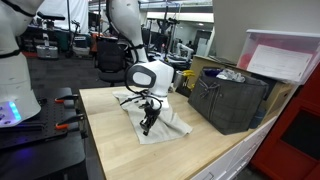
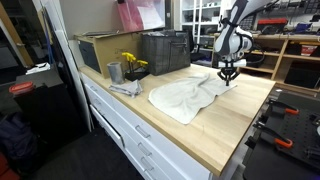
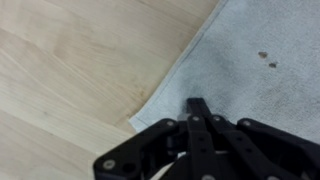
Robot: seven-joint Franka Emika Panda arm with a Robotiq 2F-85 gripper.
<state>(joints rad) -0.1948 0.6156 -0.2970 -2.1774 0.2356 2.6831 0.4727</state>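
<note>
A pale grey cloth (image 1: 168, 126) (image 2: 185, 95) lies spread and rumpled on the light wooden table (image 1: 115, 150) (image 2: 235, 125). My black gripper (image 1: 147, 126) (image 2: 228, 80) points straight down at the cloth's end. In the wrist view the gripper (image 3: 197, 104) is shut, its two fingers pressed together just over the cloth (image 3: 250, 50), a little inside its corner. Two small dark spots mark the fabric ahead of the tips. I cannot see any fold of cloth between the fingers. Bare table wood (image 3: 70, 60) fills that view's left side.
A dark crate (image 1: 228, 100) (image 2: 165, 50) stands at the table's back, with a clear and pink bin (image 1: 285, 55) above it. A metal cup (image 2: 114, 72), some yellow objects (image 2: 132, 63), a small folded rag (image 2: 125, 89) and a cardboard box (image 2: 100, 48) stand near the crate.
</note>
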